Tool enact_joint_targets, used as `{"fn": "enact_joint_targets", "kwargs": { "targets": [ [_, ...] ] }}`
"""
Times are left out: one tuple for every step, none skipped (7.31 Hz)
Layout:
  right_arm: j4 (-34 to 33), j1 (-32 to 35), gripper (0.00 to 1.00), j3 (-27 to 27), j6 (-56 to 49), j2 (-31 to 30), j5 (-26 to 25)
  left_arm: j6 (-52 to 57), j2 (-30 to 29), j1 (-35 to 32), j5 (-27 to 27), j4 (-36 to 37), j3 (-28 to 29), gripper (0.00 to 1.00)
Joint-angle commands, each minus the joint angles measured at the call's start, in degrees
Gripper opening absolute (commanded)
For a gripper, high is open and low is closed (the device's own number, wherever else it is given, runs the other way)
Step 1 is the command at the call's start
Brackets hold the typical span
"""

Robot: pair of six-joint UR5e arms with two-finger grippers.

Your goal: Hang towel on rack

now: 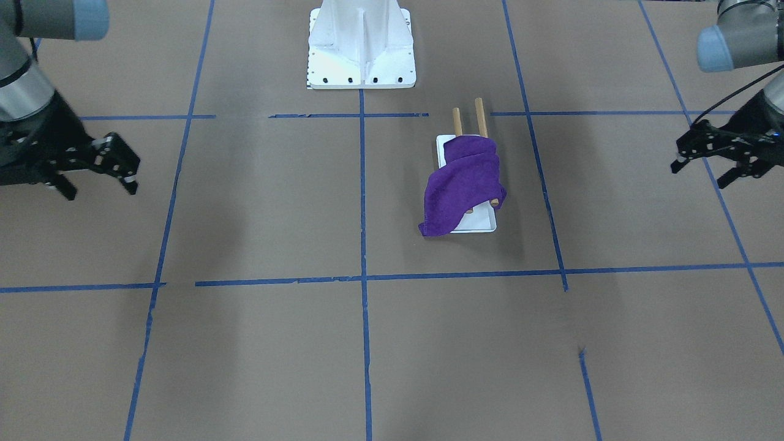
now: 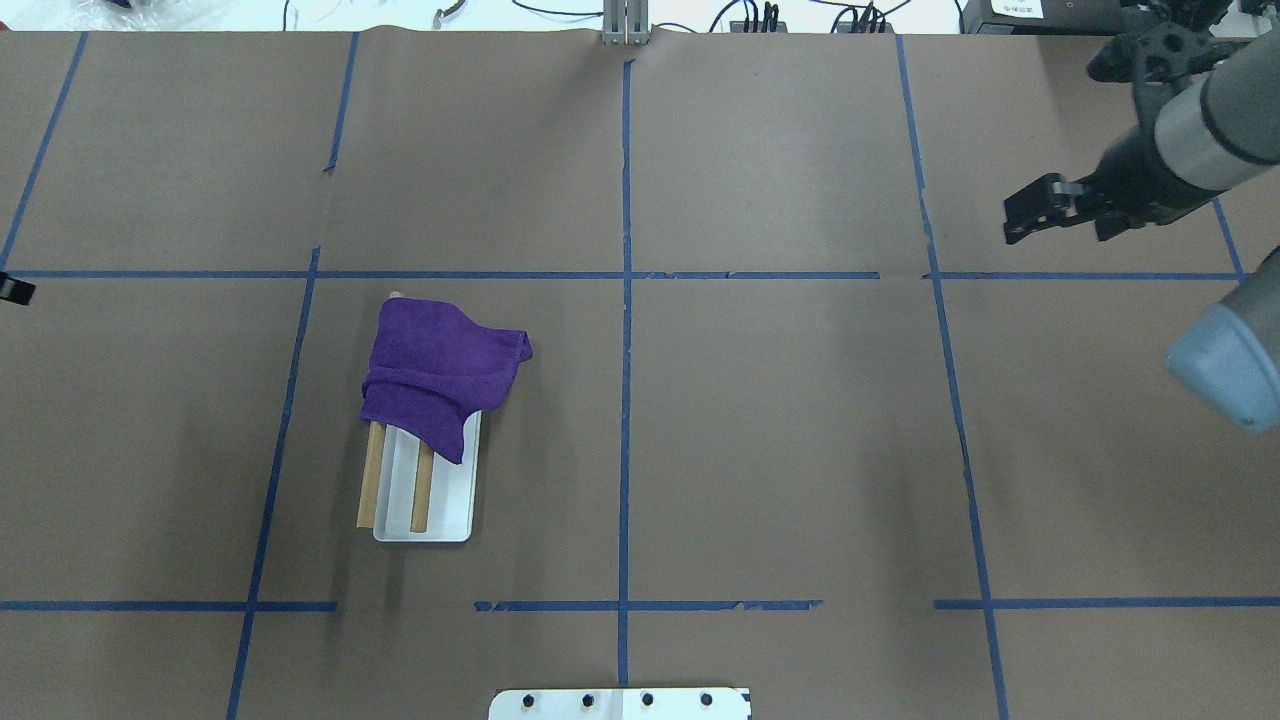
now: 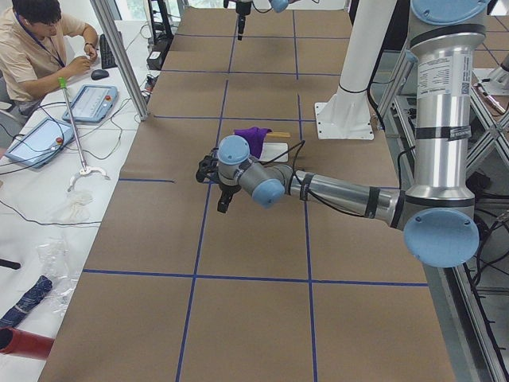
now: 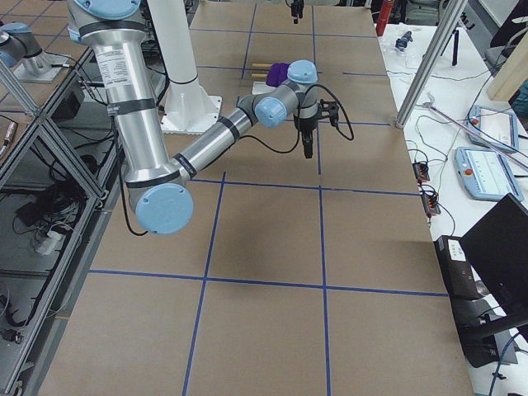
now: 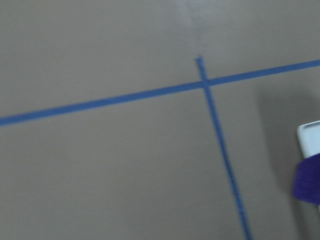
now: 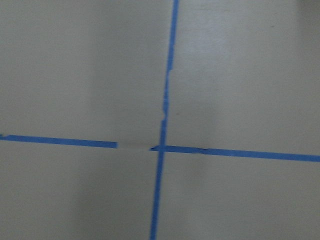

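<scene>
1. White bolted pedestal (image 2: 620, 703): nearest the robot. It stands well apart from the rack (image 2: 445, 505), beyond the rack's bare end and offset toward the table's centre line.
2. Rack: a flat white base lying on the brown paper table cover (image 2: 800, 450). Two parallel wooden dowel rods (image 2: 372, 480) run lengthwise away from the pedestal. The part of the rack nearer the pedestal is uncovered.
3. Towel (image 2: 435, 370): deep purple, draped across both rods over the rack's farther part and bunched in folds. One edge spills off the side of the rack that faces the blue centre tape line (image 2: 626, 400). In the front-facing view a corner hangs past the rim of the base, and the two rod tips show beneath the cloth.
4. Left gripper (image 1: 701, 173): well apart from the rack, on the rack's side away from the centre tape line and about level with the covered end. Its jaws are spread and hold nothing.
5. Right gripper (image 1: 101, 191): farthest from the rack, well apart from it across the centre tape line, on the opposite side of the table. Its jaws are spread and hold nothing.
</scene>
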Motion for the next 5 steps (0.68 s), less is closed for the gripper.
{"fn": "enact_joint_targets", "kwargs": {
  "targets": [
    [-0.1, 11.9, 1.00, -6.9, -20.6, -5.1, 5.2, 16.7, 0.1, -11.1, 0.2, 8.9, 3.7, 1.00],
    [-0.4, 16.4, 1.00, -10.5, -26.5, -5.5, 8.0, 23.2, -0.6, -13.8, 0.2, 14.4, 4.5, 1.00],
    [-0.8, 20.7, 1.00, -15.2, -34.4, -5.4, 10.0, 24.1, -1.5, -15.5, -0.4, 18.5, 3.7, 1.00],
    [-2.3, 23.8, 1.00, -18.3, -40.4, -5.3, 10.8, 23.4, -2.0, -15.6, -0.4, 21.3, 3.5, 1.00],
    [-5.7, 25.1, 1.00, -19.9, -44.8, -5.1, 10.9, 20.9, -2.5, -15.5, -0.5, 22.2, 3.3, 1.00]
  ]
}}
